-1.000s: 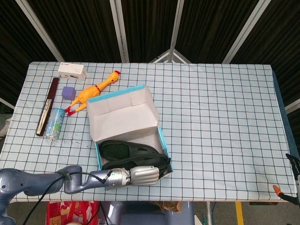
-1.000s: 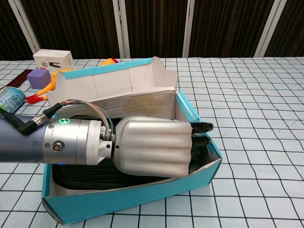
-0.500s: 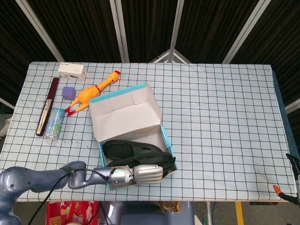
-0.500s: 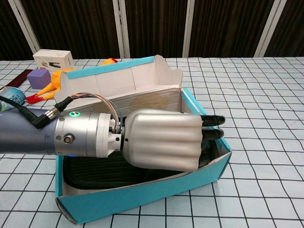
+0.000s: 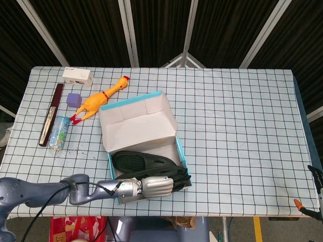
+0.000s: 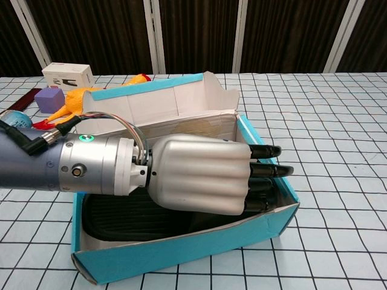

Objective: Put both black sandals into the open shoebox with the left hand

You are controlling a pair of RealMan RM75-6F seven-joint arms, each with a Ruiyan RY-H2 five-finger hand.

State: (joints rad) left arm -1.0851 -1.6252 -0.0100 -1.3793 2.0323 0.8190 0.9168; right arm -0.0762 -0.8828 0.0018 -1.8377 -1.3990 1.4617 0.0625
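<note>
Sandals point(image 5: 144, 162) boxed — left hand point(image 6: 202, 175) inside.

Head view: high, looking steeply down, whole table point(image 5: 242, 126) visible. Chest view: low, close, facing 12 o'clock. Shared: shoebox point(image 5: 179, 151) point(image 6: 181, 257).

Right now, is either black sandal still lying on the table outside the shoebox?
No. In the head view both black sandals lie inside the open shoebox, with the left robot hand over its near edge.
</note>
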